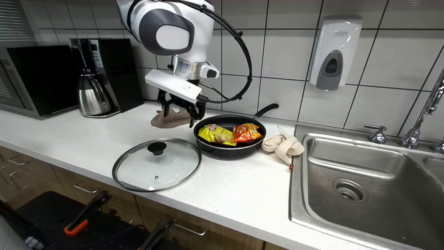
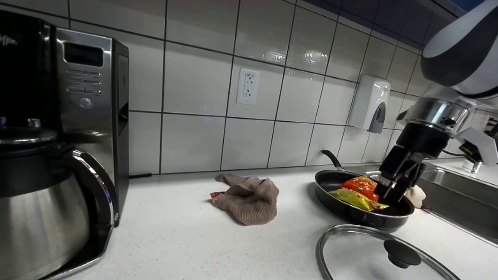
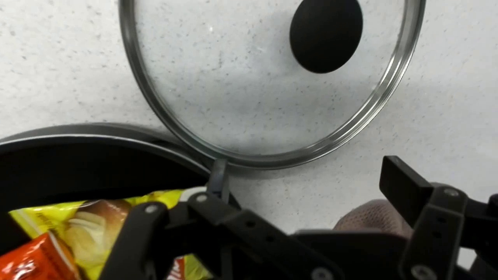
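1. Frying pan (image 1: 229, 152): black, set on the white counter (image 1: 239, 187), below and off to one side of the gripper (image 1: 178, 119); its handle (image 1: 269, 109) is pointed away from the gripper. Rim partly covered by one of the fingers (image 3: 218, 179) in wrist view.
2. Glass lid (image 1: 158, 168): laid flat on the counter, lower than the gripper, ahead of its fingers in wrist view; placed just beside the pan, whether touching cannot be told.
3. Gripper: held in mid-air over the counter, fingers spread wide.
4. Brown cloth (image 2: 249, 200): crumpled on the counter, seen behind the gripper in an exterior view.
5. Beige cloth (image 1: 282, 144): bunched up, placed beyond the pan from the gripper.
6. Yellow snack bag (image 1: 215, 134): laid in the pan, nearer the gripper; partly hidden by it in wrist view.
7. Orange snack bag (image 1: 245, 133): laid against the yellow one, farther from the gripper.
8. Black knob (image 1: 157, 148): mounted on top of the lid.
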Available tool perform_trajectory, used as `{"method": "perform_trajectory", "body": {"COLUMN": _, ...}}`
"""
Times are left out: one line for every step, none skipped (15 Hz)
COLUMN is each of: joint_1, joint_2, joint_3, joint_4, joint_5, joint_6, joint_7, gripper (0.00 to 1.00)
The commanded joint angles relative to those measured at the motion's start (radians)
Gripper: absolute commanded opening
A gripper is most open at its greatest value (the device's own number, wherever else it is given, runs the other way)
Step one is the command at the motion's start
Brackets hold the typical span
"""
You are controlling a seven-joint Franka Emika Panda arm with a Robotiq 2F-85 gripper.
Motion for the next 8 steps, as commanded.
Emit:
{"method": "perform_trajectory", "body": {"joint_1": 0.026, "joint_2": -0.024, "joint_3": 0.022, "joint_4": -0.026, "joint_5": -0.034, "joint_6": -0.082, "joint_7": -0.053, "gripper": 1.0}}
{"method": "perform_trajectory", "body": {"joint_1": 0.034, "joint_2": -0.024, "joint_3": 0.026, "joint_4": -0.035, "joint_5": -0.062, "joint_6": -0.084, "joint_7": -0.043, "gripper": 1.0}}
{"method": "perform_trajectory", "body": {"joint_1": 0.043, "joint_2": -0.019, "joint_3": 0.029, "joint_4": -0.044, "joint_5": -0.102, "joint_6": -0.071, "joint_7": -0.02, "gripper": 1.0}}
{"method": "perform_trajectory", "body": {"joint_1": 0.05, "joint_2": -0.015, "joint_3": 0.031, "joint_4": -0.055, "joint_5": -0.144, "joint_6": -0.061, "joint_7": 0.001, "gripper": 1.0}}
{"method": "perform_trajectory", "body": {"joint_1": 0.056, "joint_2": -0.014, "joint_3": 0.032, "joint_4": -0.067, "joint_5": -0.194, "joint_6": -0.053, "joint_7": 0.024, "gripper": 1.0}}
{"method": "perform_trajectory", "body": {"joint_1": 0.06, "joint_2": -0.014, "joint_3": 0.034, "joint_4": -0.078, "joint_5": -0.239, "joint_6": -0.047, "joint_7": 0.044, "gripper": 1.0}}
{"method": "perform_trajectory", "body": {"joint_1": 0.064, "joint_2": -0.014, "joint_3": 0.035, "joint_4": -0.088, "joint_5": -0.28, "joint_6": -0.043, "joint_7": 0.069, "gripper": 1.0}}
{"method": "perform_trajectory", "body": {"joint_1": 0.067, "joint_2": -0.012, "joint_3": 0.036, "joint_4": -0.097, "joint_5": -0.316, "joint_6": -0.036, "joint_7": 0.091, "gripper": 1.0}}
